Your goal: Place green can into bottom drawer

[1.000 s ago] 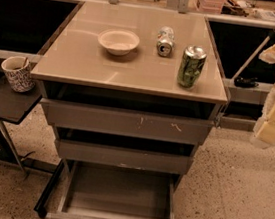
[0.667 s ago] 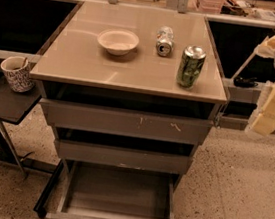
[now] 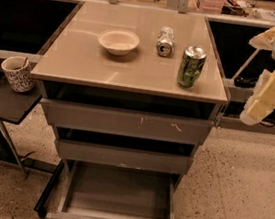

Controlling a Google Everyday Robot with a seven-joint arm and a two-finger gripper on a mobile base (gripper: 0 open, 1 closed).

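The green can (image 3: 191,66) stands upright near the right front corner of the cabinet top (image 3: 83,64); its body is mottled green and white with a silver top. The bottom drawer (image 3: 120,195) is pulled open and its grey inside is bare. My gripper (image 3: 252,112) hangs off the cabinet's right side, well above the level of the top and to the right of the can. It points down and left and holds nothing that I can see.
A silvery can (image 3: 164,41) lies on its side behind the green can. A white bowl (image 3: 118,41) sits left of it. The two upper drawers (image 3: 125,122) are slightly ajar. A patterned cup (image 3: 18,73) stands on a low side table (image 3: 2,104) at left.
My arm and gripper have shifted left toward the cabinet's right edge. The cans, bowl and drawers have not moved.
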